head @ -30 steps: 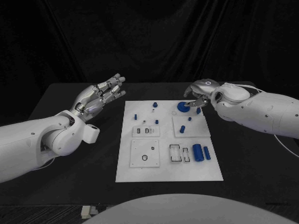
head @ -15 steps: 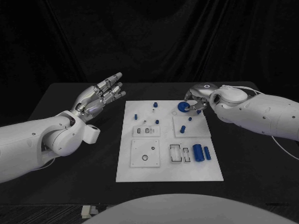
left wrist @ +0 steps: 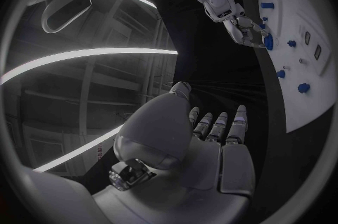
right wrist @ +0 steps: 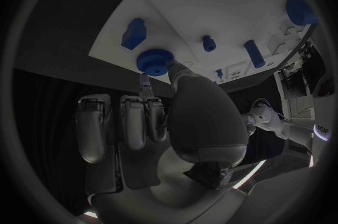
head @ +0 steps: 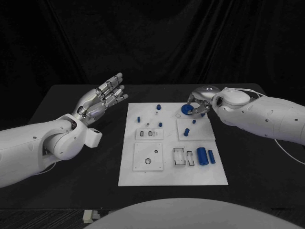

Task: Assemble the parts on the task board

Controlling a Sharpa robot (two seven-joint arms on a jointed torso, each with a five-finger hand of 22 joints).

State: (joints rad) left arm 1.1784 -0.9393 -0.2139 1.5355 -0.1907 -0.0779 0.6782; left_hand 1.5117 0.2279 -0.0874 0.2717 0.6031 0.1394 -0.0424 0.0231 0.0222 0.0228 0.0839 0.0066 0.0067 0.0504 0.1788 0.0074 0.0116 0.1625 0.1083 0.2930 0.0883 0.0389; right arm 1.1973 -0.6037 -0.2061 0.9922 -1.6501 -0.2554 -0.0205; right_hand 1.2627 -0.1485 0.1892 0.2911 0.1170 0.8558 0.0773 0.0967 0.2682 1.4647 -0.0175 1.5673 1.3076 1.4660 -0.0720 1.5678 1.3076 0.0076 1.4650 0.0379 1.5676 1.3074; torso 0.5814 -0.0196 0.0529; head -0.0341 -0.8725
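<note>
The white task board [head: 173,164] lies in the middle of the black table. At its far right corner my right hand [head: 202,101] pinches a round blue gear [head: 187,109] between thumb and a finger. The right wrist view shows the gear [right wrist: 155,61] at the board's edge, with my fingertips [right wrist: 146,84] on its rim and a blue block [right wrist: 132,32] beside it. My left hand [head: 102,99] hovers left of the board, palm sideways, fingers spread and holding nothing. In the left wrist view my left hand [left wrist: 204,139] is bare, and the right hand [left wrist: 241,26] is over the gear [left wrist: 268,41].
Two blue cylinders [head: 205,156] lie side by side near the board's right edge, next to rectangular slots [head: 181,157]. Small blue pegs [head: 157,107] [head: 185,132] stand further back. A plate with a round hole [head: 149,157] sits at the front left.
My right hand has sunk slightly over the gear. The left hand has barely moved.
</note>
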